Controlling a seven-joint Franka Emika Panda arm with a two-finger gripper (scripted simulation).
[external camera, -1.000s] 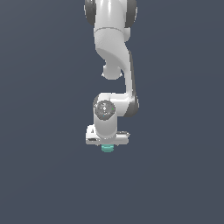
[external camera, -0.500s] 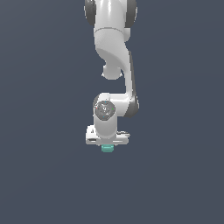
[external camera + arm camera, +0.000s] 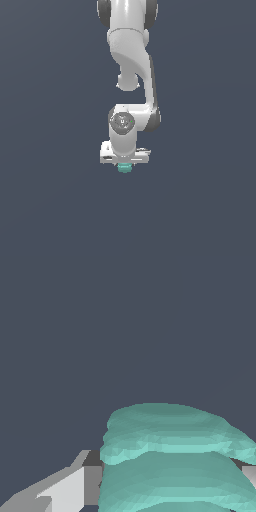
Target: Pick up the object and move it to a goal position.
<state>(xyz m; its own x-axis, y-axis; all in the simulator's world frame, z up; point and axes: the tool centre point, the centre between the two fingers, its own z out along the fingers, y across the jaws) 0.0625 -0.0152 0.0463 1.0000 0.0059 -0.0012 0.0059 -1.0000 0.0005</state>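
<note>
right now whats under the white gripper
The teal ridged object pokes out just below the gripper. In the wrist view it fills the space between the fingers. Its upper part is covered by the gripper body, and contact with the fingers cannot be confirmed.

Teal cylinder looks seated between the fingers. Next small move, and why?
Probably a short straight lift. In the wrist view the teal cylinder sits right between the fingers, and in the exterior view it pokes out just under the gripper. Whether the pads actually clamp it can't be confirmed, and no goal marker shows, so lift slowly and check that it comes along.
</note>
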